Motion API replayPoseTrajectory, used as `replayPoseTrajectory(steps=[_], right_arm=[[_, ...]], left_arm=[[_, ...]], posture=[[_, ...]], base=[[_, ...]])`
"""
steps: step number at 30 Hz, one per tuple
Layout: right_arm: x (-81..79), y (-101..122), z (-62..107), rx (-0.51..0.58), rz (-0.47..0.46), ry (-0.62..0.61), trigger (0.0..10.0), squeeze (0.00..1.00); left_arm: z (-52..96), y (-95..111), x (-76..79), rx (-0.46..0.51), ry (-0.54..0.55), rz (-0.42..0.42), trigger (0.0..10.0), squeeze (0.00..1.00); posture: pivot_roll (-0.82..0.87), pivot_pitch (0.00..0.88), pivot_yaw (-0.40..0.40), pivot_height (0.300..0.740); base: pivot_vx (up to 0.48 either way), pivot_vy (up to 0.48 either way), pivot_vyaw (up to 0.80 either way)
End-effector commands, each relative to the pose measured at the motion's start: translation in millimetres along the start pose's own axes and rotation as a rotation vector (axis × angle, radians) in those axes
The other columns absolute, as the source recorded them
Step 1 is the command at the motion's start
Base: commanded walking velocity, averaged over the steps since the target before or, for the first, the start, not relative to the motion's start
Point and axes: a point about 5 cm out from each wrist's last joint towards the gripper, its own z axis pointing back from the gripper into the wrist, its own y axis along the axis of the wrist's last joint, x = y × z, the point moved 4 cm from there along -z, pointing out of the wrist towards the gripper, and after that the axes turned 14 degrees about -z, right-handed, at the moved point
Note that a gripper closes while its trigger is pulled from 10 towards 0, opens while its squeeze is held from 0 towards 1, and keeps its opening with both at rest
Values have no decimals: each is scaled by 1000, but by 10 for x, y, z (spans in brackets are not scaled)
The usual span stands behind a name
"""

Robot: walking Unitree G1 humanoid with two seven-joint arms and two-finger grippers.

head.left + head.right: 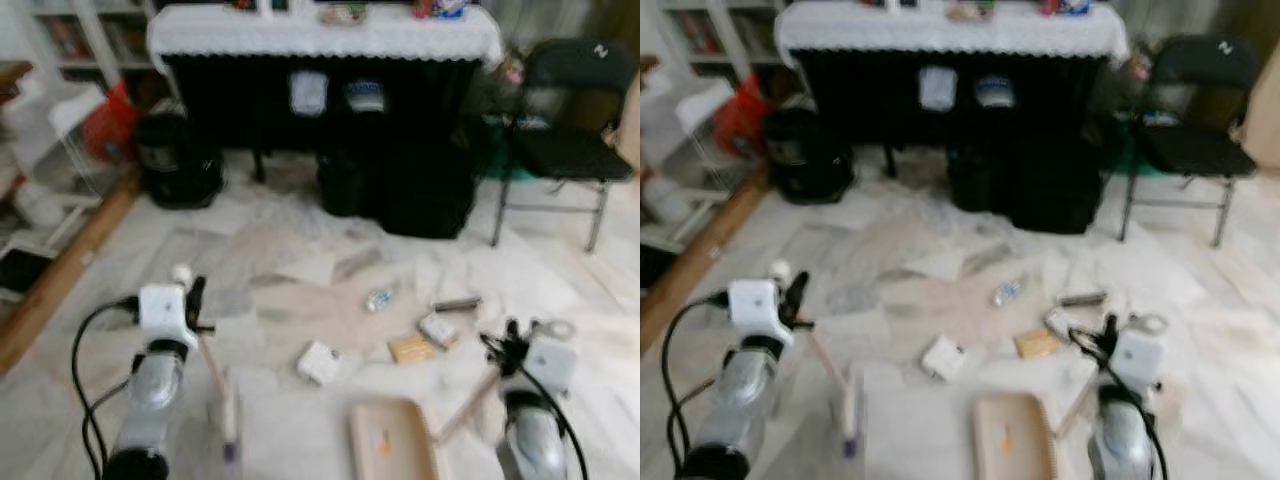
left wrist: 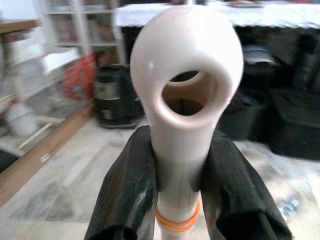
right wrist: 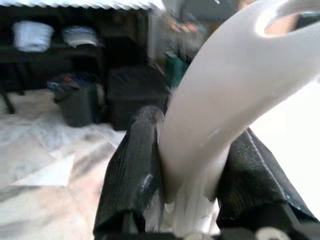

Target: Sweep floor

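Nearest the camera, two tools are held ready. The left gripper (image 2: 175,170) is clenched on the pale handle of a brush (image 1: 228,410), whose looped handle end (image 2: 186,75) rises between the fingers (image 2: 127,190); the brush head rests on the marble floor (image 1: 300,430) just to the right of the left arm. The right gripper (image 3: 192,165) is clamped on the white curved handle (image 3: 235,85) of a dustpan (image 1: 393,438), and the tan pan lies flat on the floor between the two arms.

Just beyond the pan, litter is scattered: a white box (image 1: 319,362), a yellowish packet (image 1: 411,348), a small white carton (image 1: 438,329), a crushed bottle (image 1: 379,298) and a dark stick-like piece (image 1: 457,303). Farther off stand a black table with a white lace cloth (image 1: 320,35), dark bins beneath it and a black folding chair (image 1: 570,140).

The step in hand is judged to be the gathering of litter, hardly begun, since only a small orange piece is seen in the pan. Next, the brush would need to be carried beyond the white box and drawn back toward the pan's open edge, with the pan kept pressed flat.
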Motion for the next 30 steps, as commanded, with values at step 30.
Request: replayPoseTrajectory(steps=[30], right_arm=[[-142, 113, -72, 51, -7, 54, 10000, 0]], left_arm=[[-77, 116, -80, 39, 20, -19, 10000, 0]], posture=[[-137, 18, 1, 740]], base=[[262, 0, 0]])
